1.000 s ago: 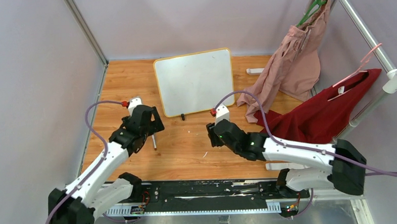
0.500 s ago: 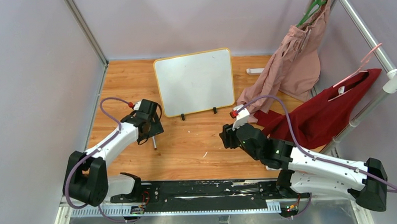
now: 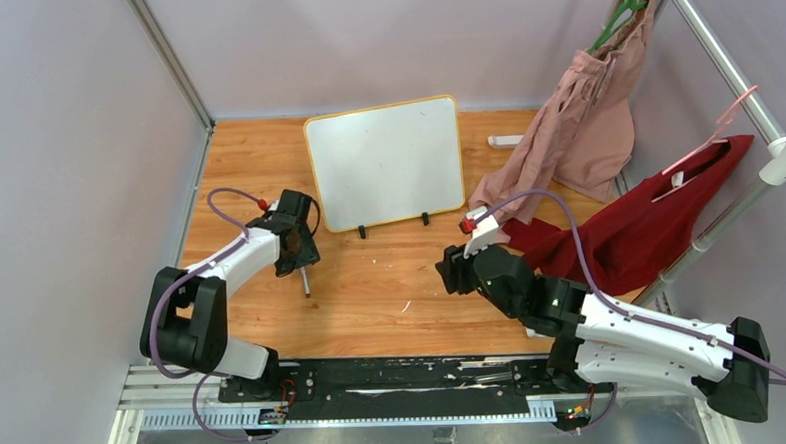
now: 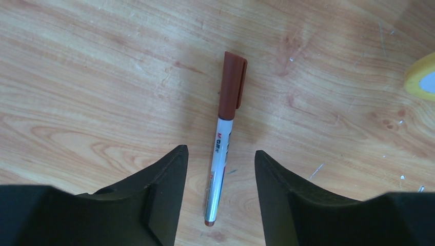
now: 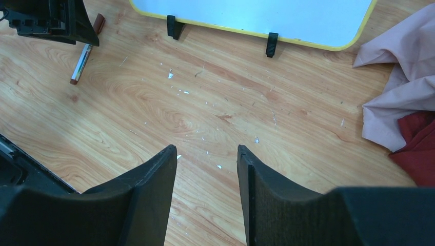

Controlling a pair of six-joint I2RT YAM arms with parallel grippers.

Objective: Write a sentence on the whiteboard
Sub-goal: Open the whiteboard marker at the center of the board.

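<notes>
The whiteboard (image 3: 382, 162), white with a yellow frame, leans at the back of the wooden table on two black feet; its face is blank and no sentence is in view. Its lower edge shows in the right wrist view (image 5: 256, 13). A marker (image 3: 304, 279) with a reddish-brown cap lies flat on the wood. My left gripper (image 3: 298, 250) hangs low over it, open. In the left wrist view the marker's silver barrel (image 4: 220, 154) lies between the fingers, touching neither, with the left gripper (image 4: 220, 149) straddling it. My right gripper (image 3: 454, 269) (image 5: 206, 147) is open and empty above bare wood.
A pink garment (image 3: 575, 124) and a dark red garment (image 3: 639, 226) hang from a metal rail at the right and spill onto the table. A small white object (image 3: 506, 140) lies at the back right. Grey walls close in the left and back.
My left arm has come down over the marker and its jaws have narrowed around it. My right arm swung right at first, then held almost still.
</notes>
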